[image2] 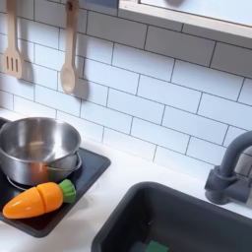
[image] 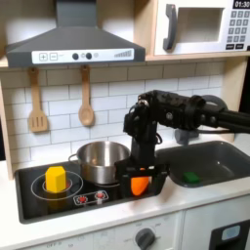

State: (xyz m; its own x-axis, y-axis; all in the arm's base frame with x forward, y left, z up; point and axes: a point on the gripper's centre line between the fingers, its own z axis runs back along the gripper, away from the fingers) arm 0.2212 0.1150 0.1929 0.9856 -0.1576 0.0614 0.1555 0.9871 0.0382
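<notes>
While a steel pot [image2: 37, 148] sits just behind it on the stove [image2: 94, 167], the gripper [image: 142, 174] hovers over a toy carrot [image2: 37, 200], its green top pointing toward the sink [image2: 133, 212] in the second exterior view.

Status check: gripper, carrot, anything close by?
Gripper down over toy carrot, jaws' state unclear. Carrot lying on stovetop front corner. Steel pot right beside it.

Stove [image: 34, 200]: on the tabletop [image: 195, 200], at the first exterior view's left.
Pot [image: 101, 159]: on the stove's back part, right of the block [image: 56, 179].
Carrot [image2: 39, 199]: on the stove's front edge, before the pot in both exterior views.
Tool [image: 144, 174]: directly over the carrot in the first exterior view.
Sink [image: 210, 161]: right of the stove, faucet [image2: 231, 172] behind it.
Spatula [image: 37, 103], spoon [image: 86, 98]: hanging on the wall behind the stove, under the hood [image: 73, 44].
Microwave [image: 200, 27]: above the sink.
</notes>
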